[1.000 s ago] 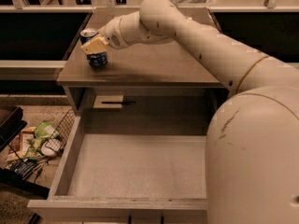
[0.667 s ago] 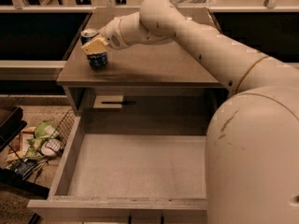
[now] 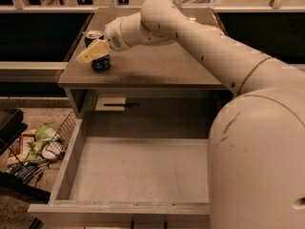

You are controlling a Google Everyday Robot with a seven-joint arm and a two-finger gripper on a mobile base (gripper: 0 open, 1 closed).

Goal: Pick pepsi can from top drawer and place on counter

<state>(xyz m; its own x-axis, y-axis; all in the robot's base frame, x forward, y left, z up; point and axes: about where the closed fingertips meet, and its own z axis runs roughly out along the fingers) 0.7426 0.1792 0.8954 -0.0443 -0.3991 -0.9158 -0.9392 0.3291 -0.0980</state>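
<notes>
The pepsi can (image 3: 100,61), dark blue with a silver top, stands upright on the counter (image 3: 157,66) near its left front corner. My gripper (image 3: 95,49) reaches in from the right and straddles the can. Its near yellowish finger (image 3: 90,52) is swung out in front of the can and the far finger is hidden behind it, so the gripper looks open around the can. The top drawer (image 3: 138,168) is pulled fully out below the counter, and its pale grey floor holds nothing.
My large white arm (image 3: 257,142) fills the right side and hides the drawer's right part. A wire basket with clutter (image 3: 40,144) sits on the floor to the left. Dark recesses flank the counter on both sides.
The near finger's tip has swung down and to the left, away from the can. The can and the arm have stayed in place.
</notes>
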